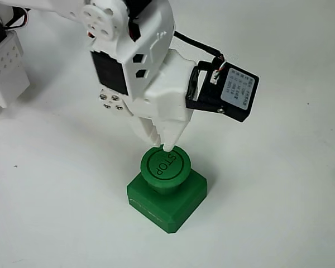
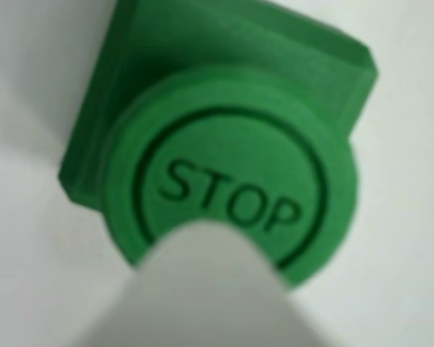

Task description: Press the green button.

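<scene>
touching the green button [image 1: 166, 166] rim: white fingers [image 1: 168, 146], bare white table [image 1: 279, 195] around

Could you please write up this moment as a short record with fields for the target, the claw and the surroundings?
target: green button, round cap marked STOP on a square green base
target pose: upright on the white table
claw: white, fingers together, tip at the cap's rim in the overhead view
contact: looks touching; whether the cap is pressed down cannot be told
wrist view: claw tip overlaps the cap's near edge
</scene>
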You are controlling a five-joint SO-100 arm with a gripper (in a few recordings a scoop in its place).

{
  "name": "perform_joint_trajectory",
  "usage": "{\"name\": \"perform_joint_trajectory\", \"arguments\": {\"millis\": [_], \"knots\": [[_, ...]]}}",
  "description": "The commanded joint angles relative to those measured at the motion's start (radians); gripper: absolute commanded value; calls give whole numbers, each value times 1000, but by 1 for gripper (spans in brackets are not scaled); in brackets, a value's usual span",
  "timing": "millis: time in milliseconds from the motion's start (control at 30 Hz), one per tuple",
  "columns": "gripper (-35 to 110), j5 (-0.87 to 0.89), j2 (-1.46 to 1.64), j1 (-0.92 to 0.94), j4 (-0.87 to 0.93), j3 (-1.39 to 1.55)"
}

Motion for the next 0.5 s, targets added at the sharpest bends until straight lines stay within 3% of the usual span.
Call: {"name": "perform_joint_trajectory", "arguments": {"millis": [0,467], "knots": [[0,3,23,2,12,-84],[0,6,-92,-9,9,-80]]}}
